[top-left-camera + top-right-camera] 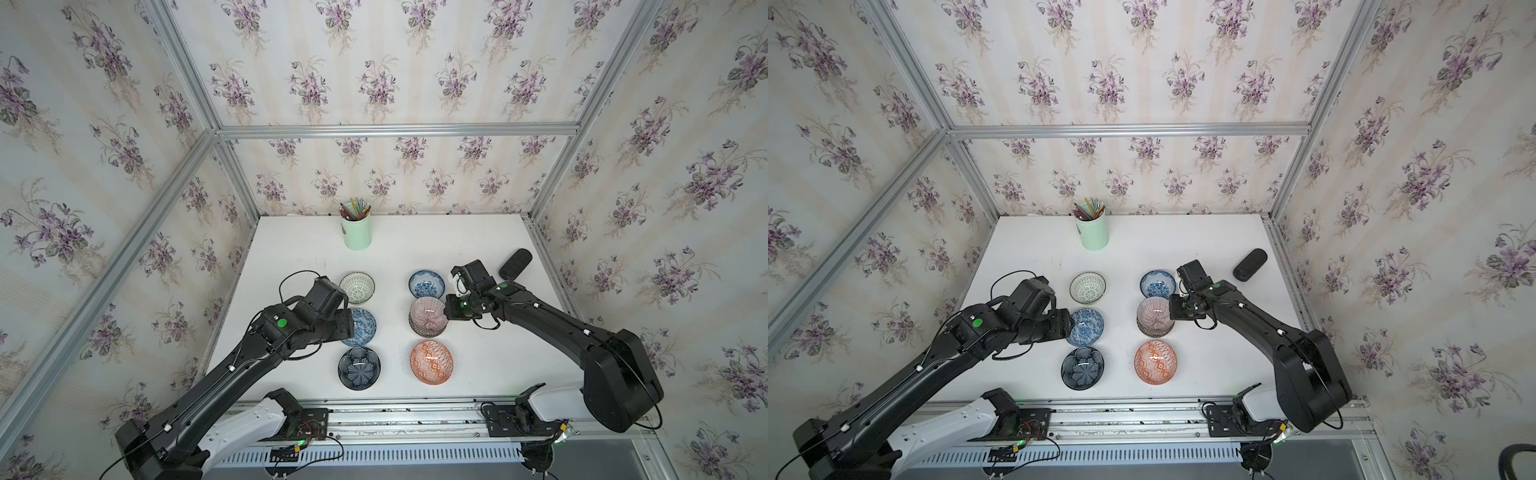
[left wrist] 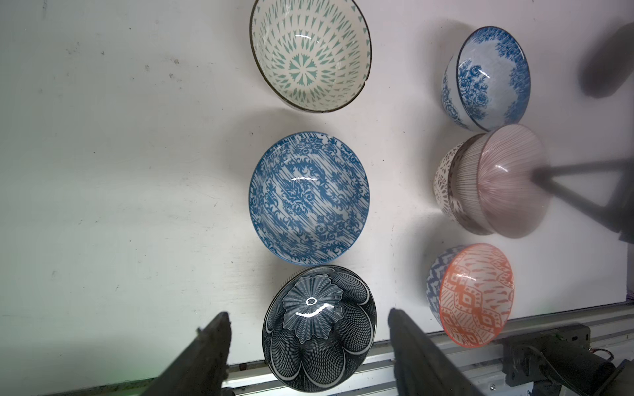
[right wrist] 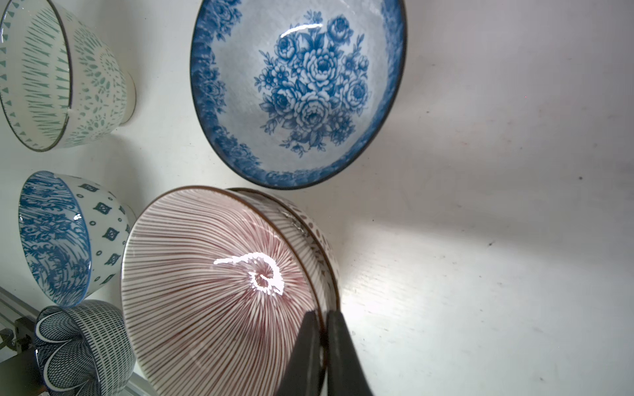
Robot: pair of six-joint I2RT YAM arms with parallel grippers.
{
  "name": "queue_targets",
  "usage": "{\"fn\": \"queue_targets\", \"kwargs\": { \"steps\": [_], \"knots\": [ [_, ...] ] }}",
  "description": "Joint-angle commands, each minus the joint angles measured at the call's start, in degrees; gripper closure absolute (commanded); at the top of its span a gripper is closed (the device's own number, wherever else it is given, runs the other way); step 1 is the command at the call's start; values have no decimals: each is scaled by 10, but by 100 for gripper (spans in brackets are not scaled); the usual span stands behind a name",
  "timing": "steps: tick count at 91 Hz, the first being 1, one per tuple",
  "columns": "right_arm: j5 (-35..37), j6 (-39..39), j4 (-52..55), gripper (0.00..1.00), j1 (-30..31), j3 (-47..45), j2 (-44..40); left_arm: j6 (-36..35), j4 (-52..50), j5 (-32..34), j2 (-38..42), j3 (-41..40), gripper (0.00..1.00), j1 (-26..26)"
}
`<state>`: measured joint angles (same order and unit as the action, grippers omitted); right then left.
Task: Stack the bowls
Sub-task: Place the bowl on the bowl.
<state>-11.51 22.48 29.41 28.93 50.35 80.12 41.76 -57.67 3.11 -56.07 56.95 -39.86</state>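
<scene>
Pinching the rim of a pink-lined, finely striped ceramic bowl (image 3: 212, 281), the right fingers (image 3: 338, 346) are clamped on its edge, one inside and one outside. In both top views the wrist hides them. That bowl sits nested in a white ceramic bowl with dark dots (image 2: 442, 178), of which only a band of outer wall shows. The pair stands midway along the right-hand row on the white tabletop (image 1: 478, 232).

The left fingers (image 2: 206, 349) are spread wide and hold nothing, framing a dark petal-shaped bowl (image 2: 319, 329) in the left wrist view. From above, the left wrist covers the left edge of a blue-and-white scroll-patterned bowl (image 1: 363, 328).

A blue-and-white rose-painted bowl (image 3: 298, 89) stands just behind the nested pair, and an orange geometric bowl (image 2: 477, 295) stands in front of it, near the tabletop's front edge. A white-and-green bowl (image 2: 308, 55) heads the left row.

A mint-green cup of pencils (image 1: 356, 235) stands upright well back. A black oblong object (image 1: 515, 264) lies beyond the right wrist; what it is cannot be made out.
</scene>
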Motion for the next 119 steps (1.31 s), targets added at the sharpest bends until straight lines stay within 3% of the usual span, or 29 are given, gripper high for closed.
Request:
{"fn": "queue_targets", "kwargs": {
  "steps": [1, 119],
  "knots": [
    [-15, -3, -26, 100, 0, -2, -6, -4, 5, -1, 0, -2, 26, 0],
    [-17, -10, -32, 98, 4, -21, 5, 0, 17, -10, -3, -20, 26, 1]
  ]
}}
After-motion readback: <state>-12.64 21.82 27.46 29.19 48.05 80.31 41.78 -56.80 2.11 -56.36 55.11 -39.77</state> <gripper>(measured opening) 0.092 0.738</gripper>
